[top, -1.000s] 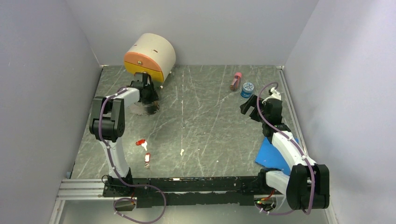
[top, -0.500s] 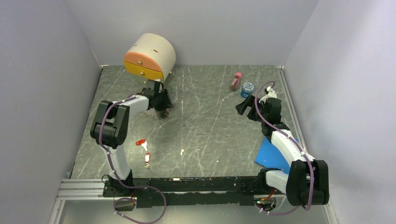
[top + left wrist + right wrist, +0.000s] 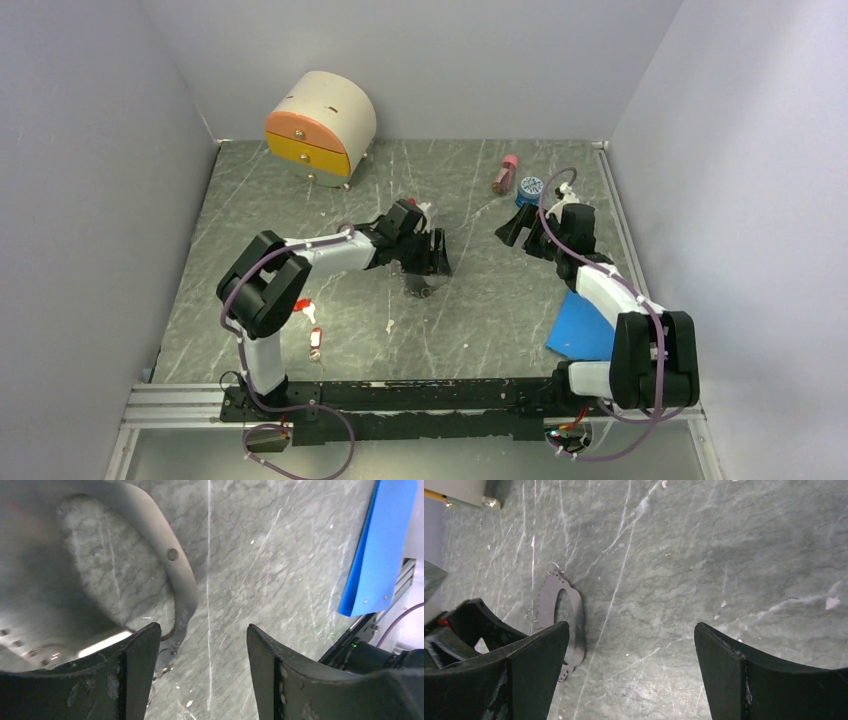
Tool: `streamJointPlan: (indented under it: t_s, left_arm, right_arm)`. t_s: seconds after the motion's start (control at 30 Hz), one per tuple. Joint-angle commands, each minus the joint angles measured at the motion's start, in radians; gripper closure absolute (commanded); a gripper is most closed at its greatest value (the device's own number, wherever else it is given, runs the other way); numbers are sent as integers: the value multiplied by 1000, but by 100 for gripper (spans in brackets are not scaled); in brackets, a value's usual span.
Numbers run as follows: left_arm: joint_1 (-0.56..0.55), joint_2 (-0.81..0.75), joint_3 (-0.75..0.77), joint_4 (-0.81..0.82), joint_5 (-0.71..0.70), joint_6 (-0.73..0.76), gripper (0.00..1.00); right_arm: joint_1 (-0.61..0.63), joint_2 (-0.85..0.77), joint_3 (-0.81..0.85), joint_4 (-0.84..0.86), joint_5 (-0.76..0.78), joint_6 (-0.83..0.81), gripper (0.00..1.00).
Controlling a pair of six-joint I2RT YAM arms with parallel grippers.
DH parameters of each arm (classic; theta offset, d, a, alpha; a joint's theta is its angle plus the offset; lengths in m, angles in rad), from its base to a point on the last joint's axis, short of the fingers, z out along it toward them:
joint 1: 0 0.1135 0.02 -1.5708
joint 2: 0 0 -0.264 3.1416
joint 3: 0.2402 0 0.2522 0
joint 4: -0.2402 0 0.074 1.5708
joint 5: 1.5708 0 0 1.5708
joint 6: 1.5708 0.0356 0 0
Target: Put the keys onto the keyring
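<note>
The keyring (image 3: 560, 622) is a flat grey ring with small holes and little wire loops. It lies on the stone table mid-centre, and in the top view (image 3: 420, 286) it shows just in front of my left gripper (image 3: 432, 258). In the left wrist view the keyring (image 3: 175, 575) runs under the left finger, and my left gripper (image 3: 202, 627) is open with nothing between its fingers. Two keys with red tags (image 3: 302, 305) (image 3: 316, 342) lie apart near the front left. My right gripper (image 3: 508, 232) (image 3: 631, 627) is open and empty, to the right of the ring.
A round cream chest with orange drawers (image 3: 320, 125) stands at the back left. A pink bottle (image 3: 505, 173) and a blue-lidded jar (image 3: 530, 190) stand at the back right. A blue sheet (image 3: 585, 325) (image 3: 385, 545) lies at the right. Walls close three sides.
My left arm has swung from beside the chest to the table's centre, and the keyring has moved along with it. My right gripper has shifted slightly to the left.
</note>
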Motion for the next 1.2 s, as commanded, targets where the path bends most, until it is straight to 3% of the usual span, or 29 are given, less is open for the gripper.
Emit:
streamJointPlan:
  t_s: [0.0,0.17,0.47,0.7,1.03,1.17]
  left_arm:
    - [52,-119,43,43,38,2,29]
    - [127,-223,-12,92,91,-53,27]
    - [377,-296,-397,377,258,-321,31]
    - [385,-247,-538,460,305,-369,32]
    - [312,-71,-396,388,286,-309,34]
    - [272,-28,-308,301,259,-252,36]
  right_arm:
    - [12,44,63,20,-70,-15,1]
    - [64,146,118,13,-122,-28,1]
    - [216,352,242,-20,-160,6,1]
    - [290,501,321,-49,-183,39,5]
    - [337,589,357,-48,-231,61,10]
    - [339,591,325,5,-286,107,21]
